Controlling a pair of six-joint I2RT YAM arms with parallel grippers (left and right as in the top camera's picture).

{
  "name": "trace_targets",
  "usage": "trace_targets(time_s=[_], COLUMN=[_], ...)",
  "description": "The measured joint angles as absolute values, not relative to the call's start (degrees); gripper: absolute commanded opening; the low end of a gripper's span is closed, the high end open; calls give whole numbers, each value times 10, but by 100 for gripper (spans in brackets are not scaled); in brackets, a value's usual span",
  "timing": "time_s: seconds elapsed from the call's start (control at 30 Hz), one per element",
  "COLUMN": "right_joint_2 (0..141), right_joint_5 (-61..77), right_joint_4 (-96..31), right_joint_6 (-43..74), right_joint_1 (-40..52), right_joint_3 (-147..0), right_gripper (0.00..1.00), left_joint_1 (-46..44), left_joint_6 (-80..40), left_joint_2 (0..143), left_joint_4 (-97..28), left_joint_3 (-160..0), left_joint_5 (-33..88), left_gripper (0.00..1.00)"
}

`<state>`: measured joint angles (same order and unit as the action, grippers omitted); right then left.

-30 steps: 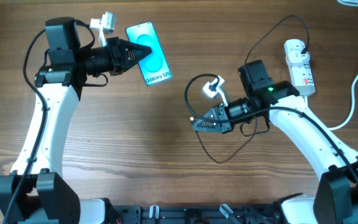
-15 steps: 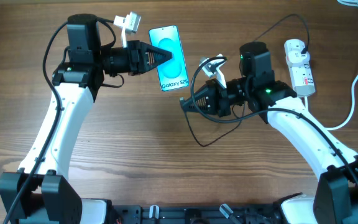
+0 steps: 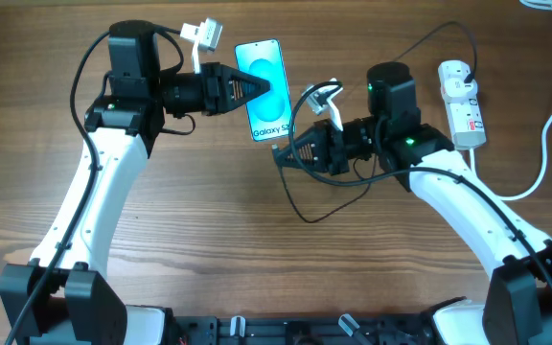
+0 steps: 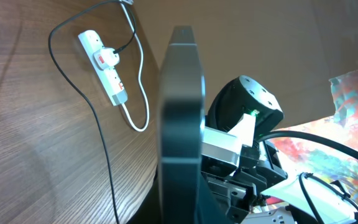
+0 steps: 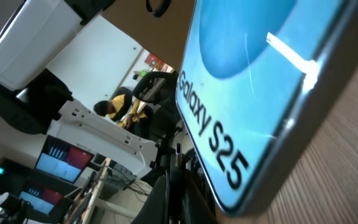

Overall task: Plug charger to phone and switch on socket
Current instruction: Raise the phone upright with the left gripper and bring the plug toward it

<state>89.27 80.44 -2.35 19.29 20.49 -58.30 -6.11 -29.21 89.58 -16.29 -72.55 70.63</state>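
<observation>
My left gripper is shut on the phone and holds it above the table, its cyan "Galaxy S25" screen facing up. In the left wrist view the phone is edge-on. My right gripper is shut on the connector tip of the charger, whose black cable loops below. The tip sits just under the phone's bottom edge; contact cannot be told. The white socket lies at the far right with a white plug in it. It also shows in the left wrist view.
The socket's thick white cord curves along the right edge of the table. The black cable runs from the plug across the wooden table toward the right arm. A white clip sticks up behind the left wrist.
The left gripper has carried the phone to the right. The right gripper has moved up and left with the connector, to the phone's bottom end.
</observation>
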Motion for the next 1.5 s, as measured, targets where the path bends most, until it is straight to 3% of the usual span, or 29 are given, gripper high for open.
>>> trace_targets(time_s=[1.5], right_joint_2=[893], right_joint_5=[825], right_joint_4=[5], right_joint_6=[215], right_joint_1=[192], right_joint_3=[-583], right_gripper=[4], left_joint_1=[-60], left_joint_6=[-292], left_joint_2=[896], left_joint_4=[-138], left_joint_3=[-726], left_joint_5=[751], left_gripper=[4])
